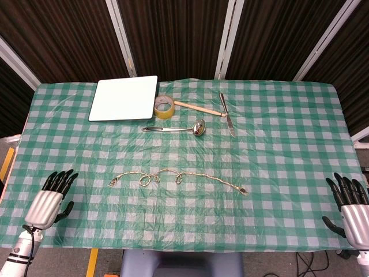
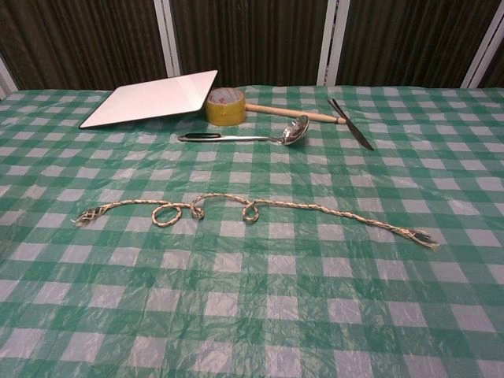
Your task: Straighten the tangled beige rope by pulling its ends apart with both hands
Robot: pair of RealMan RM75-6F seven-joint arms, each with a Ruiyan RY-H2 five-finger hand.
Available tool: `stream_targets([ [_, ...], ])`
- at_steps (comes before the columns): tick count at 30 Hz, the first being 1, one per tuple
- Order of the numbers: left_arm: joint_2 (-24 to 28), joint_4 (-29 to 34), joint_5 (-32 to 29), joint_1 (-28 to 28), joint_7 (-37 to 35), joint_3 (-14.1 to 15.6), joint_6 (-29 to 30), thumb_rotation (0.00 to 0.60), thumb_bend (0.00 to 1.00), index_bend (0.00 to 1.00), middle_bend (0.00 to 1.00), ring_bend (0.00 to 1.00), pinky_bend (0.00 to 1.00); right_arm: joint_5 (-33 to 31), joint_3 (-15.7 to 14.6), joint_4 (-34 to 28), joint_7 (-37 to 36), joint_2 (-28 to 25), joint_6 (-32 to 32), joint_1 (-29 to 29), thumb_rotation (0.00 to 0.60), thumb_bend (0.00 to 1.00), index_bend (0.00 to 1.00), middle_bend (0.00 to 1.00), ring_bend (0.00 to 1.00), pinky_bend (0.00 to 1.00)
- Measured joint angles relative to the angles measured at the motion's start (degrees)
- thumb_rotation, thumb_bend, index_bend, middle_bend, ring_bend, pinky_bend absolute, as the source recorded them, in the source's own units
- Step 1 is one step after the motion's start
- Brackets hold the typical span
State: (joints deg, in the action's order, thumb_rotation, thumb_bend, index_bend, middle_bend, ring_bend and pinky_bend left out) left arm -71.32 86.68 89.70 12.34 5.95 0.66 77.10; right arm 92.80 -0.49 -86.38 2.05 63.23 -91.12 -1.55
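The beige rope lies across the middle of the green checked table, with several small loops near its centre; the chest view shows the rope with frayed ends at left and right. My left hand hovers over the table's near left corner, fingers apart and holding nothing, well left of the rope's left end. My right hand hovers over the near right corner, also spread and empty, far from the rope's right end. Neither hand appears in the chest view.
At the back stand a white board, a roll of tape, a wooden-handled tool, a knife and a metal ladle. The tablecloth is wrinkled.
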Motion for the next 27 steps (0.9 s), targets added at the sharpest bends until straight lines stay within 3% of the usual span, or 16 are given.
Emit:
stream_targets([
  [6, -1.17, -0.11, 0.02, 0.79, 0.7, 0.53, -2.07, 0.6, 0.46, 0.0, 0.0, 0.0, 0.01, -0.01, 0.01, -0.1, -0.75, -0.35, 0.47, 0.25, 0.6, 0.27, 0.0, 0.0, 0.0, 0.0],
  [14, -6.44, -2.06, -0.66, 4.87, 4.14, -0.28, -8.21, 0.6, 0.46, 0.01, 0.0, 0.0, 0.01, -0.15, 0.08, -0.2, 0.04, -0.03, 1.46, 0.75, 0.6, 0.27, 0.0, 0.0, 0.0, 0.0],
  [17, -8.0, -2.62, -0.96, 6.18, 5.24, -0.61, -10.2, 0.6, 0.46, 0.1, 0.0, 0.0, 0.02, -0.3, 0.14, -0.36, 0.65, 0.15, 1.87, 0.93, 0.6, 0.27, 0.0, 0.0, 0.0, 0.0],
  [21, -12.96, -5.8, -2.22, 8.31, 5.41, -2.33, -11.93, 0.6, 0.45, 0.29, 0.0, 0.0, 0.03, -1.36, 0.4, -0.63, 1.55, 0.45, 3.34, 1.43, 0.6, 0.27, 0.0, 0.0, 0.0, 0.0],
  [27, -20.43, -14.13, -2.29, 10.76, 2.9, -4.51, -11.21, 0.6, 0.44, 0.39, 0.0, 0.0, 0.05, -2.23, 0.62, -0.89, 2.1, 0.65, 4.47, 1.95, 0.6, 0.27, 0.0, 0.0, 0.0, 0.0],
])
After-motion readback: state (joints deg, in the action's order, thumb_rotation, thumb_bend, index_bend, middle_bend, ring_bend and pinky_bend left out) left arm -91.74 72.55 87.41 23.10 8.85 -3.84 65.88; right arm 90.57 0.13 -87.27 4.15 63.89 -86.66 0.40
